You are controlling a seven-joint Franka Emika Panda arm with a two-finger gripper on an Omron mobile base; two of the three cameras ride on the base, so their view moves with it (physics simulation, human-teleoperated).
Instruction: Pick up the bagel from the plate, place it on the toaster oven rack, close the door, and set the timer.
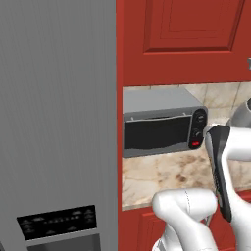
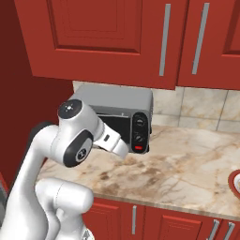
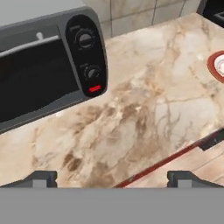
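Here the hand (image 3: 112, 179) is seen in the hand view as 2 dark fingertips (image 3: 41, 178) set wide apart at the bottom edge, with nothing between them; it is open and empty. It is held above the marbled bench (image 3: 144, 118), near the bench's front edge.

The toaster oven (image 3: 43, 65) lies ahead of the hand and to its left. Its door (image 3: 35, 83) appears shut, a dark glass panel standing upright in a grey frame, with the long axis running across the oven's front. Beside the door, on the side nearer the hand, a dark panel carries 2 knobs, upper (image 3: 85, 40) and lower (image 3: 91, 72), above a red button (image 3: 95, 89). The rack cannot be made out behind the glass.

A red-rimmed plate (image 3: 215, 65) is cut off by the frame's edge ahead of the hand and far to its right, well apart from the oven. A pale shape sits on it; whether that is the bagel cannot be told, so no heading or long axis can be given for it.

Whether the pickup is already done cannot be told, nor whether the coming move turns on a swing leftward and forward to the oven or rightward and forward to the plate. Whether the shut door can stay shut or has to be opened for a placing is likewise left open.
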